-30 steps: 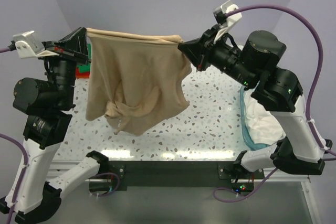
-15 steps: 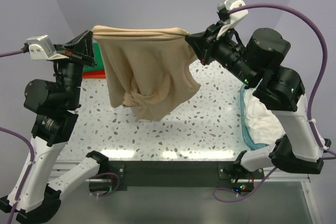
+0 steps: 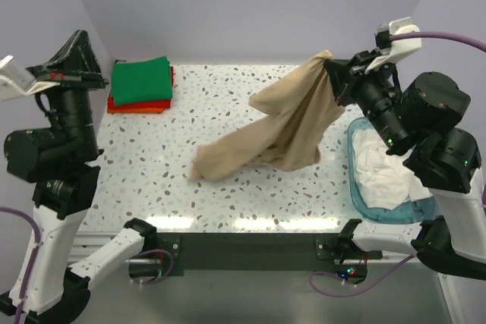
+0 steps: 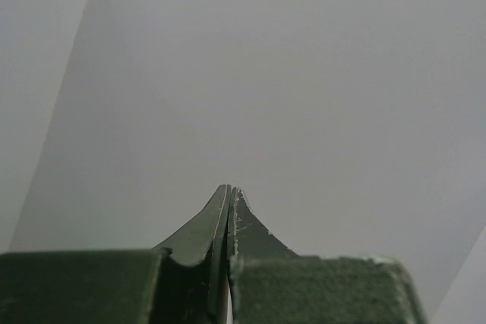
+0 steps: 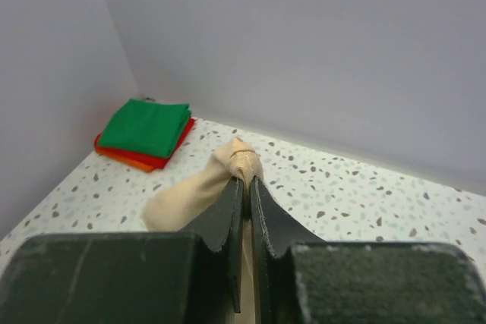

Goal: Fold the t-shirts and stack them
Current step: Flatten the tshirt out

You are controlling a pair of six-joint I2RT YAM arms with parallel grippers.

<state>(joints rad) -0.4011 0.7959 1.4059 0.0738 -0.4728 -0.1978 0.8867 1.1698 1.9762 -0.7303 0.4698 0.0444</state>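
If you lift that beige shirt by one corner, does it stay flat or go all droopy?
Probably droopy: the tan-beige cloth t-shirt hangs limp from the right gripper, its low end swinging above the speckled table. It seems light, since one small pinch carries it. Pushed, it would likely crumple, not roll.

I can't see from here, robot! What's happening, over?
Left jaws shut, empty, raised. Right jaws shut on tan t-shirt, tail swinging above table. Nothing in the way, over.
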